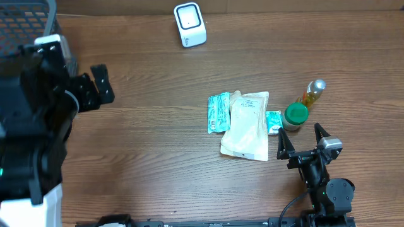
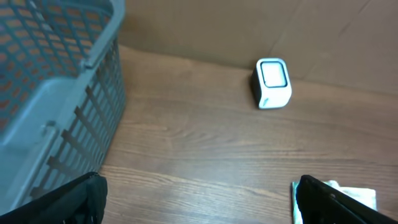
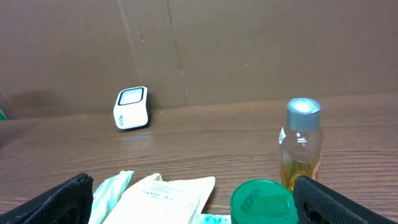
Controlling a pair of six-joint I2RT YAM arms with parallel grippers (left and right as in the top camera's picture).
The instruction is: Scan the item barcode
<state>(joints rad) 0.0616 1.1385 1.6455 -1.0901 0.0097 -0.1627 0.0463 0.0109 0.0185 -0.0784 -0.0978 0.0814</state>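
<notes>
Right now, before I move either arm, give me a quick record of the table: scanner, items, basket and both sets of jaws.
scanner: white, far side, nothing in front of it
items: teal packet, white pouch, small teal packet, green-lidded jar, yellow bottle, clustered right of centre
basket: grey, far left corner
left gripper: jaws open, empty, near basket
right gripper: jaws open, empty, just short of jar
scan: no item picked up yet

Worktop (image 1: 158, 157), goods right of centre.
White pouch (image 1: 247, 125) between teal packet (image 1: 218, 112) and green-lidded jar (image 1: 295, 115); scanner (image 1: 189, 24) at far edge.
</notes>
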